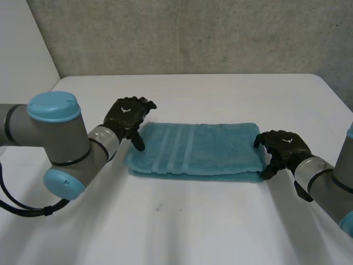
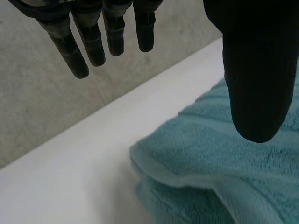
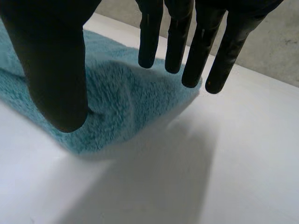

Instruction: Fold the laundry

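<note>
A teal towel (image 1: 196, 150) lies folded into a long strip across the middle of the white table (image 1: 182, 232). My left hand (image 1: 128, 116) hovers at the towel's left end, its fingers (image 2: 96, 39) straight and its thumb (image 2: 254, 79) above the cloth (image 2: 219, 172), holding nothing. My right hand (image 1: 283, 150) sits at the towel's right end. Its fingers (image 3: 196, 44) are curled over the folded corner (image 3: 121, 107) and its thumb (image 3: 53, 70) is against the cloth at the near edge.
A grey wall (image 1: 193, 33) runs behind the table's far edge. Bare white tabletop lies in front of the towel and to both sides of it.
</note>
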Action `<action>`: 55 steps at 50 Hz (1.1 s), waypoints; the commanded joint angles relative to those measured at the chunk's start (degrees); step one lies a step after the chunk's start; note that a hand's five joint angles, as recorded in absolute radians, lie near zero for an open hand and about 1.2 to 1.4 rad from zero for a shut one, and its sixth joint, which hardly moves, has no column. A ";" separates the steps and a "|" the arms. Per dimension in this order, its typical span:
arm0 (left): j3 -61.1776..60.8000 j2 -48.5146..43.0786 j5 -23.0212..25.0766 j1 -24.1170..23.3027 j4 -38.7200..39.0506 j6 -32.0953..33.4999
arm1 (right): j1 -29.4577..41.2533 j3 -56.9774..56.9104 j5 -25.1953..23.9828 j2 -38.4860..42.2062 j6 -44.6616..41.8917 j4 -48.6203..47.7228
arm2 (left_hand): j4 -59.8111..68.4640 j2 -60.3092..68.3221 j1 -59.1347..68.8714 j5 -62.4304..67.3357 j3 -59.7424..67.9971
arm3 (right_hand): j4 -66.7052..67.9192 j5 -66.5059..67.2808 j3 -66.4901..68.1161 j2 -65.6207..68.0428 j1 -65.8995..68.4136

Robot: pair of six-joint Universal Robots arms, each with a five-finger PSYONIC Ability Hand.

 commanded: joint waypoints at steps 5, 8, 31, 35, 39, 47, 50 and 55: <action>-2.21 -1.20 -1.51 0.52 0.11 0.10 | -0.56 -0.93 0.09 5.51 0.16 -1.90 | 0.33 0.31 -0.22 1.01 0.04 | 10.16 11.53 10.22 10.16 14.69; -3.08 -1.02 -2.74 0.52 0.55 0.28 | -0.39 -1.02 0.09 5.43 0.68 -1.99 | 0.16 0.15 -0.39 0.84 -0.13 | 10.33 11.69 10.39 10.32 14.86; -10.46 7.58 -3.36 1.31 2.75 0.37 | 0.40 -9.79 0.53 0.59 10.70 -1.29 | -0.34 -0.36 -0.89 0.34 -0.64 | 49.63 51.00 49.69 49.63 54.16; -12.57 10.13 -3.36 2.10 2.84 0.37 | 6.80 -18.66 0.44 1.20 11.14 2.31 | -0.67 -0.69 -1.23 0.00 -0.97 | 49.63 51.00 49.69 49.63 54.16; -14.94 12.51 -3.27 4.29 2.92 0.28 | 15.51 -29.21 0.27 5.32 11.14 5.56 | -0.84 -0.86 -1.40 -0.17 -1.14 | 49.63 51.00 49.69 49.63 54.16; -18.29 15.06 -3.18 7.90 2.93 0.28 | 28.96 -45.56 -0.61 18.86 10.53 7.76 | -0.84 -0.86 -1.40 -0.17 -1.14 | 49.63 51.00 49.69 49.63 54.16; -18.73 15.06 -3.09 9.13 2.93 0.28 | 31.77 -48.56 -0.96 23.25 9.92 8.73 | -1.01 -1.03 -1.57 -0.34 -1.31 | 49.63 51.00 49.69 49.63 54.16; -18.38 15.06 -2.74 10.54 2.84 0.10 | 33.81 -53.39 1.23 29.50 4.21 13.21 | -1.18 -1.20 -1.74 -0.51 -1.48 | 14.00 15.36 14.06 13.99 18.53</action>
